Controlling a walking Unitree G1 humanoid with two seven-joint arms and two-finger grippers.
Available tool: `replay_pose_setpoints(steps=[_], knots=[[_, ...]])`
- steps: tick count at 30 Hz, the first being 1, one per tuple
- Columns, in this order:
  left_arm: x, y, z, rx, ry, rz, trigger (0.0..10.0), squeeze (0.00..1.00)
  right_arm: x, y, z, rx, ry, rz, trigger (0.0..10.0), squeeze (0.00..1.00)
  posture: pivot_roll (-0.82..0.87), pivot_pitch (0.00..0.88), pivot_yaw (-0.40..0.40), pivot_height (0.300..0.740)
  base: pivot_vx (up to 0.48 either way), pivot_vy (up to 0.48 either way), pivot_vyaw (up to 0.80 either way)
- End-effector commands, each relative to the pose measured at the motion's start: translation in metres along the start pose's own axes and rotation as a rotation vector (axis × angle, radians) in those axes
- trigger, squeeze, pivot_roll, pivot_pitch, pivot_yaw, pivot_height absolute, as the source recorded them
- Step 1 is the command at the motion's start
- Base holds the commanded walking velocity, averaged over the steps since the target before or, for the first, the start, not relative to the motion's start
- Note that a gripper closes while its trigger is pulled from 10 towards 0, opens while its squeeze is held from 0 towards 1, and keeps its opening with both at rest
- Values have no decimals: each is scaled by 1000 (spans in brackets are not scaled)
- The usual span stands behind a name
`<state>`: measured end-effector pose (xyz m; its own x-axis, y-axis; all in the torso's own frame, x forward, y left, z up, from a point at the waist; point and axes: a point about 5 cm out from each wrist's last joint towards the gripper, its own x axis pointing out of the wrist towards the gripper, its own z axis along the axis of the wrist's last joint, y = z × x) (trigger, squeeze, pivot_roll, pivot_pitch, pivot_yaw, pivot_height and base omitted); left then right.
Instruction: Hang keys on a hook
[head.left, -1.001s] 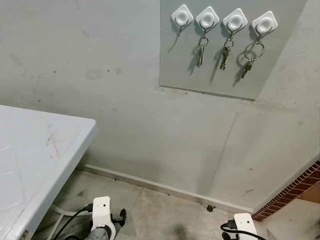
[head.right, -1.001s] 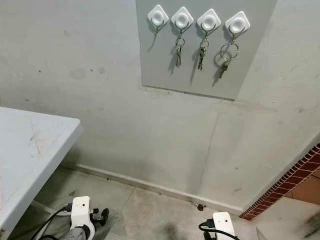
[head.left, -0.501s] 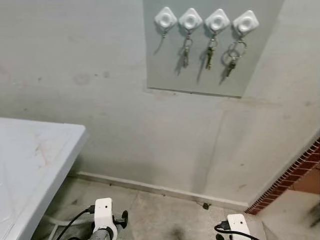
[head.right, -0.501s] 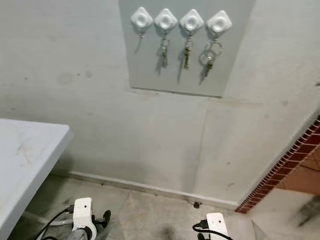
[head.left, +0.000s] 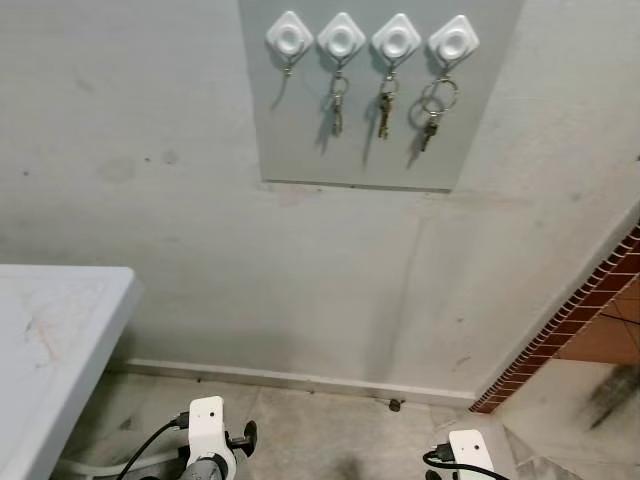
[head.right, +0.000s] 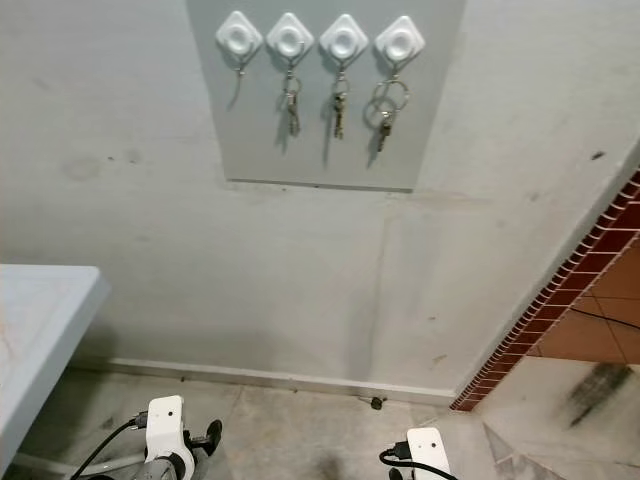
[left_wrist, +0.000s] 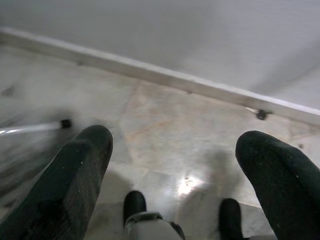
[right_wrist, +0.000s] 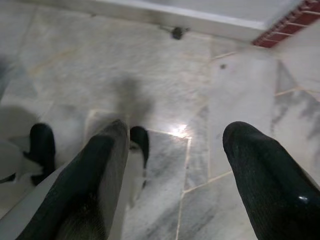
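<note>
A grey panel (head.left: 300, 150) on the wall carries a row of white diamond-shaped hooks. The leftmost hook (head.left: 289, 38) is bare. Keys hang from the other three: one key (head.left: 337, 108), a second key (head.left: 383, 112), and a key on a large ring (head.left: 433, 110) at the right end. Both arms hang low by the floor, their white wrists at the bottom of the eye views. My left gripper (left_wrist: 175, 170) is open above the tiled floor with nothing between its fingers. My right gripper (right_wrist: 185, 170) is open too, holding nothing.
A white table (head.left: 50, 340) juts in from the left. A skirting strip (head.left: 300, 381) runs along the foot of the wall. A red brick edge (head.left: 590, 310) rises at the right. A small dark object (head.left: 395, 405) lies on the floor by the skirting.
The whole picture has shifted left, so the camera has turned to the right. The table shows less and the brick edge shows more. Both arms still hang low.
</note>
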<state>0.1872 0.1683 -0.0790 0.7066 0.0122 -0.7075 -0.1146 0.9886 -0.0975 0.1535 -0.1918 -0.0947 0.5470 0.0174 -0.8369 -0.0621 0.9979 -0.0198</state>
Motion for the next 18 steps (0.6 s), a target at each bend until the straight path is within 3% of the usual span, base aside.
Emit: replay_pose_setpoints(steps=[1, 18], knots=[[1, 1, 1, -3, 6, -3, 10000, 0, -1, 0, -3, 11, 12, -3, 10000, 0, -7, 0, 23, 740, 0, -480, -750], [0, 3, 0, -17, 10, 8, 10000, 0, -1, 2, -6, 24, 19, -3, 10000, 0, -7, 0, 21, 740, 0, 0, -750]])
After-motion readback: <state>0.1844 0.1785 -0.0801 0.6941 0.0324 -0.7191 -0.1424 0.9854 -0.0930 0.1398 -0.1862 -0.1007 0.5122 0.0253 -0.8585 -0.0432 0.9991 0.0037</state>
